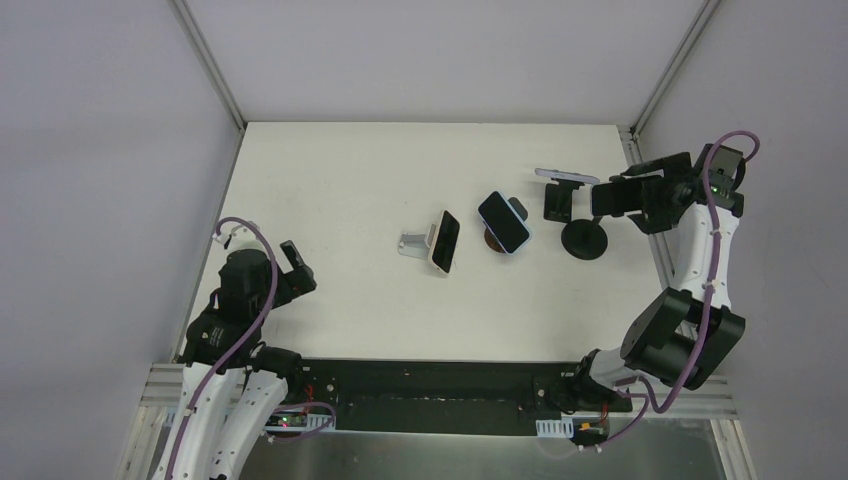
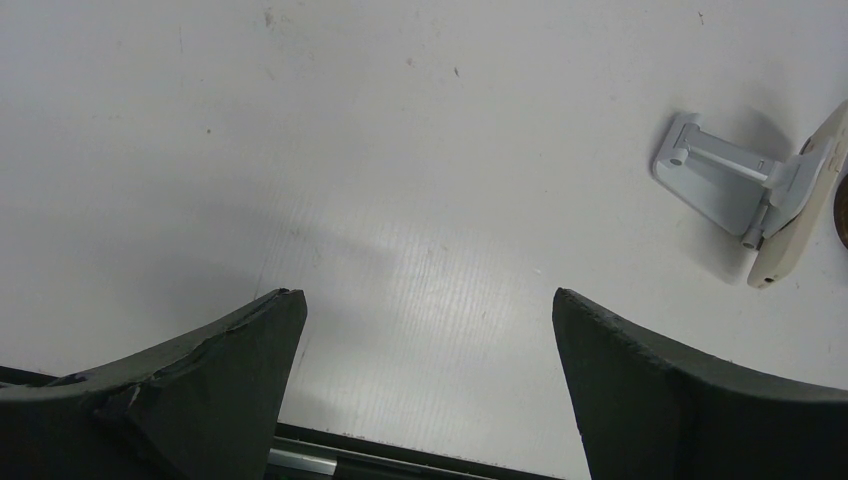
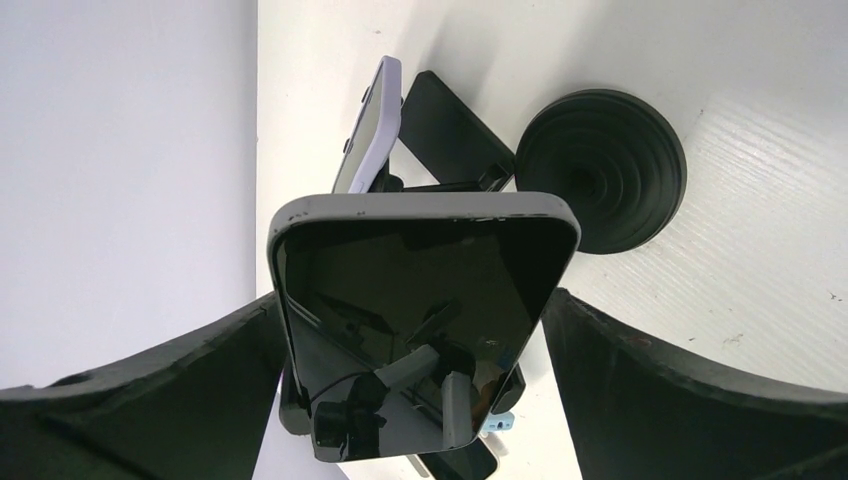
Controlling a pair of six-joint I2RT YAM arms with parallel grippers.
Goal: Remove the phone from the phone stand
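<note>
The phone (image 3: 425,270) on its stand (image 3: 600,170) by the surface's (image 1: 350,300) right edge lies lengthwise inside the spread right tool (image 3: 418,300); the spread left tool (image 2: 428,300) is well apart.

Matt and finely ribbed, like corrugated plastic, flecked with small dark specks: flat white counter (image 2: 420,200). Glossy, mirror-like glass front inside a smooth pale lilac case, scuffed dark at one corner: black-screened phone (image 3: 420,300). Matt black plastic, ringed with fine concentric grooves: round-based black phone stand (image 3: 605,170). Smooth, satin-finished plastic: white folding stand (image 2: 715,180). Dull, dark, faintly grainy, nicked and frayed along one edge: fingers (image 2: 200,400) of the left claw (image 2: 425,300). Pale bare metal with a soft sheen: silver frame rail (image 1: 205,55).
</note>
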